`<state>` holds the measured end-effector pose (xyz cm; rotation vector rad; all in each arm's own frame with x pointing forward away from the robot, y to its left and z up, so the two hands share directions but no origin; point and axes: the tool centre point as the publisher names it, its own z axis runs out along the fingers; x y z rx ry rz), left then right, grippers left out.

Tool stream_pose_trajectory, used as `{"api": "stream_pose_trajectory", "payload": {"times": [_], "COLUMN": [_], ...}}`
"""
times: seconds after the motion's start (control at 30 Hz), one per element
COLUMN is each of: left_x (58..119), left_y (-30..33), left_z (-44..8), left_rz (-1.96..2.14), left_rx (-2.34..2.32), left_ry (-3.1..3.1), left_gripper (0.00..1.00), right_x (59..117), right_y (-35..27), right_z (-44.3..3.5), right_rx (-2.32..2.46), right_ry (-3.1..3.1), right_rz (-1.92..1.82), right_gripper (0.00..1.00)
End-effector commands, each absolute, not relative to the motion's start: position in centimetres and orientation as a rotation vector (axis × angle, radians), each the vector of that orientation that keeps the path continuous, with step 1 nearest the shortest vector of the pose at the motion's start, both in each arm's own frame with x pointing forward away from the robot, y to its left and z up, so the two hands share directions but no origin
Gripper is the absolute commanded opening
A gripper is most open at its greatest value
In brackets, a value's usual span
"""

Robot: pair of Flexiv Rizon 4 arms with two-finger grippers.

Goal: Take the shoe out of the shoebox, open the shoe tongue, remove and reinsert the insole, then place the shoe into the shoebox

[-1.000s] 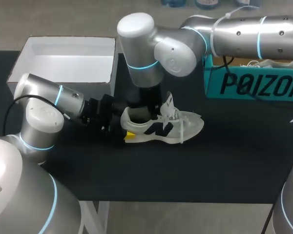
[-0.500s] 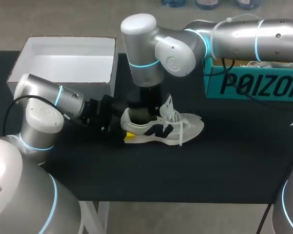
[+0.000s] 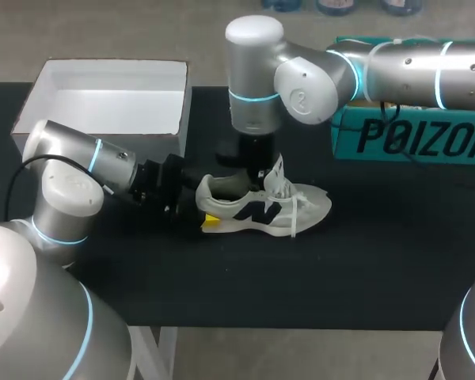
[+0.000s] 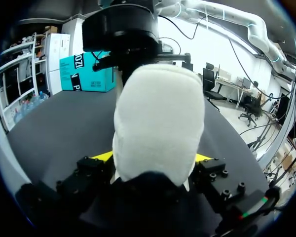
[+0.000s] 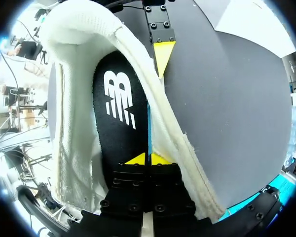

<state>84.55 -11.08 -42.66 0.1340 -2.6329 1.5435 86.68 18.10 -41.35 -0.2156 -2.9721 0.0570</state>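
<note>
A black, matte table top [image 3: 380, 269] lies evenly lit, its near edge straight.

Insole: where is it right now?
Right wrist view: the black insole lies inside the white shoe, its edge pinched by the right hand.
</note>
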Motion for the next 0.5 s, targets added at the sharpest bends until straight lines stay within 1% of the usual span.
{"api": "stream_pose_trajectory", "payload": {"times": [0.03,0.27,0.5], "left_x": [84.6,84.6,84.6], "left_y": [-11.0,-11.0,-11.0], "left_z": [-42.9,-42.9,-42.9], "left_rz": [1.543,1.543,1.543], "left_rx": [0.134,0.134,0.134], "left_ry": [-2.633,-2.633,-2.633], "left_gripper": [0.0,0.0,0.0], "right_x": [85.7,86.1,86.2], "right_y": [16.6,15.8,15.0], "right_z": [-39.0,-36.4,-35.9], "right_rx": [-0.21,-0.203,-0.237], "right_ry": [-3.044,-3.098,-3.111], "right_rz": [-0.025,-0.102,-0.145], "right_gripper": [0.0,0.0,0.0]}}
